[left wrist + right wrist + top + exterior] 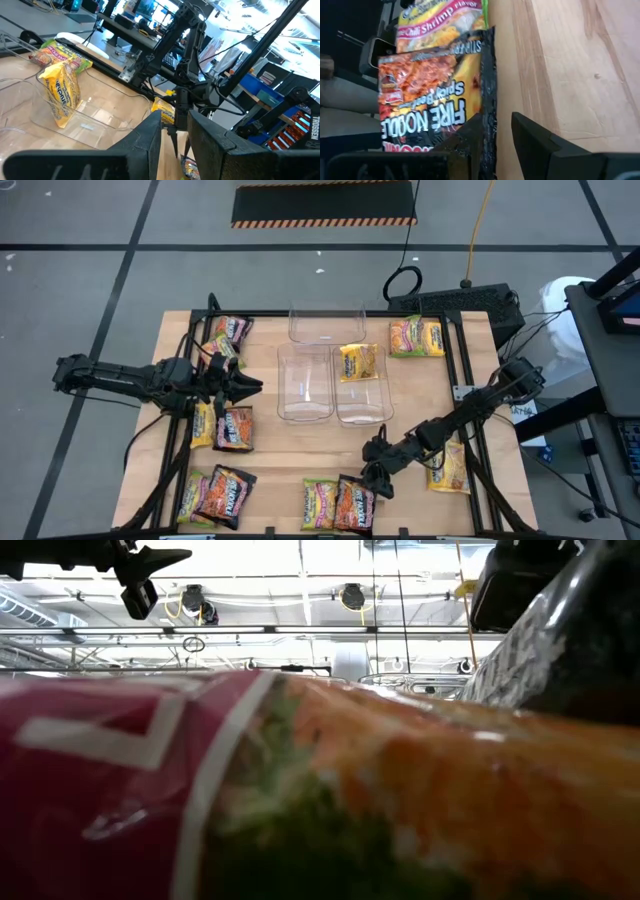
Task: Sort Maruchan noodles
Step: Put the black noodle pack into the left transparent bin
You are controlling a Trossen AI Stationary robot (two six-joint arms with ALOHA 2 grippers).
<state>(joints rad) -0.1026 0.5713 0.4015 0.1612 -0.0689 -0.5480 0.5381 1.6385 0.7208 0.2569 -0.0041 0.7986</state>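
Noodle packets lie flat around the table: a pink-green one [417, 337] at the far right, a yellow one [450, 468] near the right edge, and dark and yellow ones [233, 428] on the left. One yellow packet [358, 362] leans inside a clear bin [360, 405]. My right gripper [378, 472] is open, low over the near edge, at the side of a dark Fire Noodle packet [430, 95] that lies beside a pink-green packet [318, 502]. My left gripper [245, 385] hovers left of the bins, narrowly open and empty [175, 131]. My right gripper comes down slanting at the dark packet's long black edge [491, 90]. One finger [470, 137] stands over the packet's face, the other [530, 132] over bare wood. I cannot tell whether either finger touches the packet, which lies flat on the table.
Three clear bins sit mid-table: one at the far side [327, 322] and two side by side [305, 383]. More packets lie at the far left [228, 332] and near left [222, 495]. A packet right before the low camera [300, 790] blocks that view. Bare wood [420, 395] lies right of the bins.
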